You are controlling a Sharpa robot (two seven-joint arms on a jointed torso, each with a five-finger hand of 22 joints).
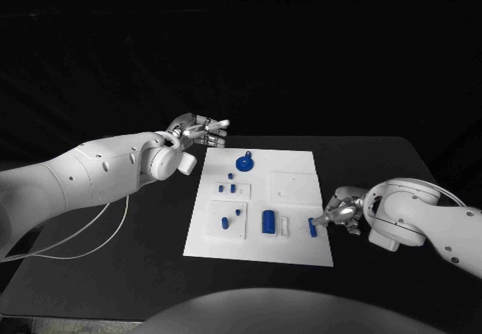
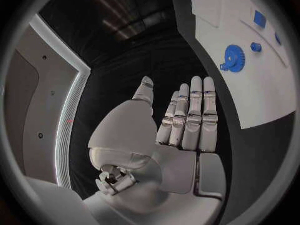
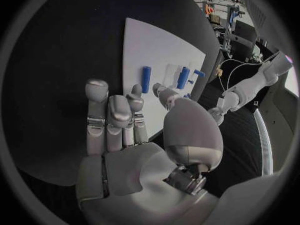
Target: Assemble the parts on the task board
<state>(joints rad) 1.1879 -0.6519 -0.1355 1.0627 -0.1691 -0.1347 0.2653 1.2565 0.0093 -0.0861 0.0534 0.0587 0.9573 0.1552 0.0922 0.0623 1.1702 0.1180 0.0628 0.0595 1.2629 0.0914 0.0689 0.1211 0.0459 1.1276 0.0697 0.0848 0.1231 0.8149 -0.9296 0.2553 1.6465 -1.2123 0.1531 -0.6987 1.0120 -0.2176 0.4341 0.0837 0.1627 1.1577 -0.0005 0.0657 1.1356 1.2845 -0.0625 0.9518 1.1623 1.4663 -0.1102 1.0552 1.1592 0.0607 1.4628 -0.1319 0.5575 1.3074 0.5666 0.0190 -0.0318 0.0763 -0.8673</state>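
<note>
Nearest the head camera, the near edge of the white task board point(image 1: 257, 256) lies on the black table point(image 1: 120, 271), with the board running away toward the far side. Blue parts rest on it: a gear-shaped part point(image 1: 244, 163) near the far edge, several small pegs point(image 1: 229, 186) on a raised white block left of centre, two further small pegs point(image 1: 224, 223) on a second block nearer the camera, a larger cylinder point(image 1: 269, 221) near the middle, and a short peg point(image 1: 313, 228) close to the right edge.

At the right edge of the board, the right hand point(image 1: 343, 212) sits with its fingers partly curled; its fingertips are just beside the short peg, and it cannot be told whether they grip it.

Beyond the far-left corner of the board, the left hand point(image 1: 199, 129) is raised above the table. Its fingers are extended straight and slightly apart, holding nothing.
</note>
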